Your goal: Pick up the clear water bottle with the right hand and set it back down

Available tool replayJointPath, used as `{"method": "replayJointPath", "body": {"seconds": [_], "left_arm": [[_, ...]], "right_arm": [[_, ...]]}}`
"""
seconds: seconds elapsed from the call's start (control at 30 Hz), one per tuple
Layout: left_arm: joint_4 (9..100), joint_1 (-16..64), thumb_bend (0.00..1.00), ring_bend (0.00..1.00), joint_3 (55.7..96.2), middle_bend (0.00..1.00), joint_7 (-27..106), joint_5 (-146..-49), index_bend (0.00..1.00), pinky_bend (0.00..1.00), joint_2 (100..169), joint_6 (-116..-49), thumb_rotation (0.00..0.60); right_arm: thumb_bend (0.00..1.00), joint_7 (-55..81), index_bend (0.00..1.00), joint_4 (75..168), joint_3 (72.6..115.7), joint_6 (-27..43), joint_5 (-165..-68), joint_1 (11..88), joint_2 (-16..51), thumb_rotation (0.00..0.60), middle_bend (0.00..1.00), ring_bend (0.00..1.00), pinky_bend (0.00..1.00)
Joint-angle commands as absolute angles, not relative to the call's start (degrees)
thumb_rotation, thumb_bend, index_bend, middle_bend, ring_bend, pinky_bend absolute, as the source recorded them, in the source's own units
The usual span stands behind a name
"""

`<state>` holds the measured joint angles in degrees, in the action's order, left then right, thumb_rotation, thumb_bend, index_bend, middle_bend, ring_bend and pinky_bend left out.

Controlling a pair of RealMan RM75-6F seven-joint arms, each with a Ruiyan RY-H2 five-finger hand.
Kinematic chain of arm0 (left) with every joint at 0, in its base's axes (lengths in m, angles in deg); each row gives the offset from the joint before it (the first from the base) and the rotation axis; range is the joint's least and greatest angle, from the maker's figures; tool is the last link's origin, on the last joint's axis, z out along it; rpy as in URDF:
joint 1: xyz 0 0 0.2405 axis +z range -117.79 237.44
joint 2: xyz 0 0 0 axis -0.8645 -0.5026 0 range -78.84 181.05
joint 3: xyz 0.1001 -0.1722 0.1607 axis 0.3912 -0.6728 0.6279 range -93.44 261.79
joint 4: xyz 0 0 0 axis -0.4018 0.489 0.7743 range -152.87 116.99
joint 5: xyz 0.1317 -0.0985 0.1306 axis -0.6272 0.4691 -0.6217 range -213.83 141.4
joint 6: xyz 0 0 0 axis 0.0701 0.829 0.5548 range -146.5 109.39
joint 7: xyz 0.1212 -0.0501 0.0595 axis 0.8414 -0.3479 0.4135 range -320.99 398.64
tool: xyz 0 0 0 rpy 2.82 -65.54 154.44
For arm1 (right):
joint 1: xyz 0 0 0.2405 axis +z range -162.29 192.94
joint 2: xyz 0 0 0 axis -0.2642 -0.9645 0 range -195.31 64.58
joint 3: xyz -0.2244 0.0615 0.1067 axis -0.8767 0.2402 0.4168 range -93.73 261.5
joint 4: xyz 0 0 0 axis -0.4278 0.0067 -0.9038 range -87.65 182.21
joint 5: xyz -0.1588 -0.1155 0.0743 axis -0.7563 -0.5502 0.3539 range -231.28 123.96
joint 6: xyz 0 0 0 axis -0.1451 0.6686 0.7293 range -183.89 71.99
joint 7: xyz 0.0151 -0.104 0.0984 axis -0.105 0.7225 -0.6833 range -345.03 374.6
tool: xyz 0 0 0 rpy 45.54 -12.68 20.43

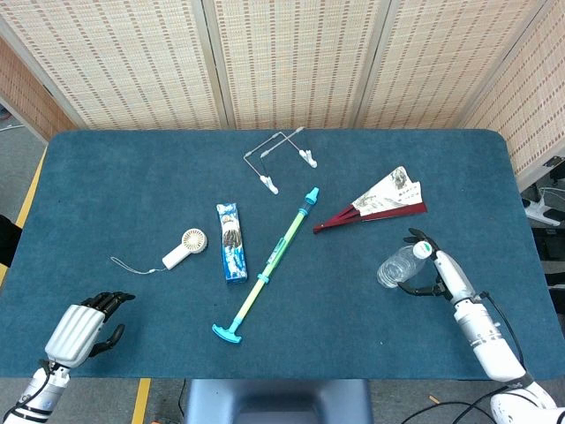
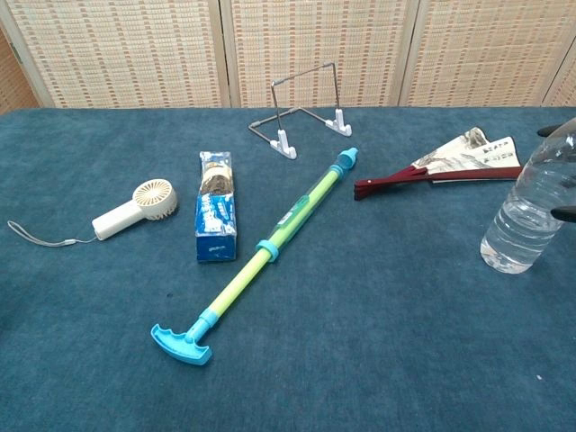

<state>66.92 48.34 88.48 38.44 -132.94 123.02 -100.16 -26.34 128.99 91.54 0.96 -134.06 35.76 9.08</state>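
Note:
The clear water bottle (image 1: 399, 265) stands upright at the right of the blue table, its white cap (image 1: 423, 250) on top; in the chest view the bottle (image 2: 529, 211) is at the right edge. My right hand (image 1: 439, 270) is right beside it on its right, fingers spread around the bottle's upper part. Whether they touch it I cannot tell. In the chest view only dark fingertips (image 2: 551, 130) show beside the bottle. My left hand (image 1: 84, 326) rests at the near left corner, holding nothing, its fingers loosely bent.
A folded paper fan (image 1: 375, 203) lies just behind the bottle. A long green-and-blue water squirter (image 1: 269, 263), a blue packet (image 1: 231, 241), a small white fan (image 1: 184, 247) and a wire stand (image 1: 279, 157) lie across the middle.

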Motion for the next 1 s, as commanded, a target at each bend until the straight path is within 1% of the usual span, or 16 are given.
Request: {"method": "replayJointPath", "body": {"seconds": [0.03,0.17,0.23,0.27,0.33,0.37,0.43,0.47,0.5,0.6,0.67,0.77,0.83,0.9,0.93,1.0], "left_arm": [[66.8,48.3,0.43,0.28,88.5,0.29,38.6,-133.1,0.24,0.5,123.0,-100.3,0.6],[66.9,48.3,0.43,0.28,88.5,0.29,38.5,-133.2,0.24,0.5,123.0,-100.2,0.6],[66.8,48.3,0.43,0.28,88.6,0.29,38.5,-133.4,0.25,0.5,123.0,-100.3,0.6],[66.7,48.3,0.43,0.28,88.6,0.29,38.5,-133.4,0.25,0.5,123.0,-100.4,0.6],[66.7,48.3,0.43,0.28,88.6,0.29,38.4,-133.4,0.25,0.5,123.0,-100.4,0.6],[66.7,48.3,0.43,0.28,88.6,0.29,38.3,-133.3,0.25,0.5,123.0,-100.4,0.6],[66.7,48.3,0.43,0.28,88.6,0.29,38.2,-133.4,0.25,0.5,123.0,-100.5,0.6],[66.7,48.3,0.43,0.28,88.6,0.29,38.2,-133.5,0.25,0.5,123.0,-100.6,0.6],[66.6,48.3,0.43,0.28,88.6,0.29,38.3,-133.5,0.25,0.49,123.0,-100.6,0.6],[66.6,48.3,0.43,0.28,88.7,0.3,38.1,-133.4,0.25,0.49,123.0,-100.3,0.6],[66.6,48.3,0.43,0.28,88.7,0.3,38.2,-133.5,0.25,0.49,123.0,-100.3,0.6],[66.5,48.2,0.43,0.28,88.8,0.3,38.5,-133.4,0.25,0.49,123.1,-100.0,0.6],[66.7,48.2,0.43,0.28,88.7,0.3,38.4,-133.4,0.25,0.49,123.0,-100.0,0.6],[66.7,48.2,0.43,0.28,88.8,0.3,38.4,-133.5,0.25,0.49,123.0,-100.2,0.6],[66.6,48.3,0.43,0.28,88.8,0.3,38.4,-133.5,0.25,0.49,123.0,-100.3,0.6],[66.7,48.3,0.43,0.28,88.7,0.3,38.2,-133.3,0.25,0.5,123.0,-100.2,0.6]], "right_arm": [[0.12,-29.7,0.04,127.4,91.8,-0.2,-134.4,37.0,10.4,0.6,0.17,0.05,0.15],[0.12,-33.1,0.12,125.5,91.3,-1.6,-135.2,38.1,11.5,0.6,0.23,0.1,0.15],[0.12,-34.3,0.19,124.0,91.4,-1.8,-135.2,38.5,12.5,0.6,0.28,0.15,0.16],[0.12,-34.8,0.25,123.1,91.5,-1.7,-135.1,38.7,13.2,0.6,0.32,0.2,0.19],[0.13,-34.7,0.38,121.8,91.8,-1.1,-134.7,38.7,14.3,0.6,0.42,0.3,0.27],[0.15,-34.7,0.47,121.3,91.8,-0.6,-134.7,38.7,14.8,0.6,0.48,0.36,0.33],[0.23,-34.5,0.61,120.7,92.1,0.7,-134.6,38.4,15.5,0.6,0.58,0.48,0.44],[0.26,-34.4,0.65,120.5,92.1,1.3,-134.8,38.3,15.7,0.6,0.6,0.51,0.47],[0.31,-34.2,0.69,120.5,92.1,2.1,-135.1,38.1,15.9,0.6,0.63,0.54,0.51],[0.37,-33.6,0.75,121.5,91.5,7.5,-138.5,37.1,15.5,0.6,0.66,0.58,0.55],[0.38,-34.0,0.76,123.2,90.5,11.0,-142.1,36.8,14.5,0.6,0.67,0.59,0.56],[0.38,-35.3,0.77,126.3,89.4,14.4,-146.3,36.9,12.6,0.6,0.68,0.6,0.57],[0.38,-36.6,0.78,128.3,88.3,14.3,-148.1,37.5,10.8,0.6,0.69,0.61,0.58],[0.39,-37.6,0.8,130.4,87.2,12.2,-149.0,38.8,8.2,0.6,0.7,0.61,0.59],[0.39,-37.0,0.8,130.8,87.0,11.2,-149.1,39.4,7.2,0.6,0.71,0.62,0.59],[0.41,-31.1,0.81,130.6,87.1,9.4,-147.8,39.9,6.2,0.6,0.71,0.62,0.6]]}}
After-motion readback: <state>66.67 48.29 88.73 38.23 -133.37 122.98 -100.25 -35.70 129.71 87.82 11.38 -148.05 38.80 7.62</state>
